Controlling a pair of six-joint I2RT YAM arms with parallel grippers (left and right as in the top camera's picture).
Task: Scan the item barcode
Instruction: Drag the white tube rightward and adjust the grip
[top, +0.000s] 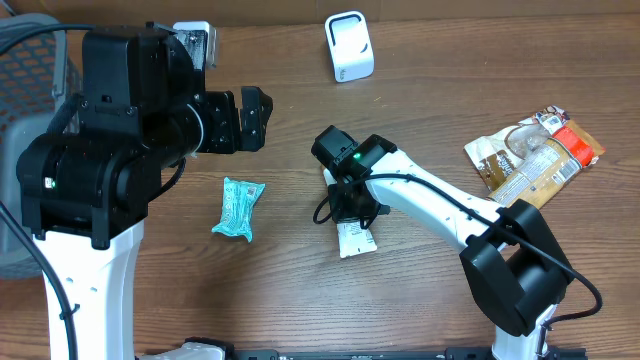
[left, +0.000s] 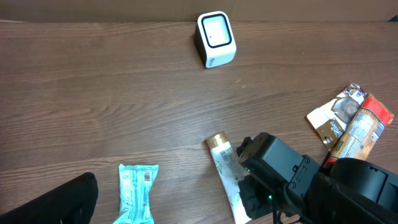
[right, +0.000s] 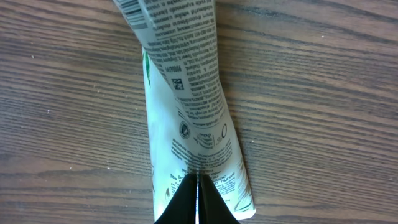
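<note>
The right hand (right: 198, 182) is low over the table (top: 430, 110) near its middle, at the end of the white arm that reaches in from the near right. Its two black fingers (right: 186, 202) are pressed together, just above the wide flat end of the tube (right: 186, 93) with only a thin pale line between them. The tube is white with small print and green leaf marks. It lies on the wood at the centre of the table, partly under that hand. In the left wrist view its gold cap (left: 216, 140) points to the far side, toward the scanner (top: 349, 47). A strip of barcode (right: 129, 6) shows at the tube's far end in the right wrist view.

The scanner is a small white box standing at the far edge, well apart from the tube.

The left hand (top: 252, 118) hangs above the table to the left of the tube, its jaws apart and nothing between them. A teal packet (top: 238, 208) lies on the wood nearer than it and left of the tube. Two crumpled snack bags (top: 535, 155) lie together at the right side. A grey mesh basket (top: 25, 70) sits at the far left.
</note>
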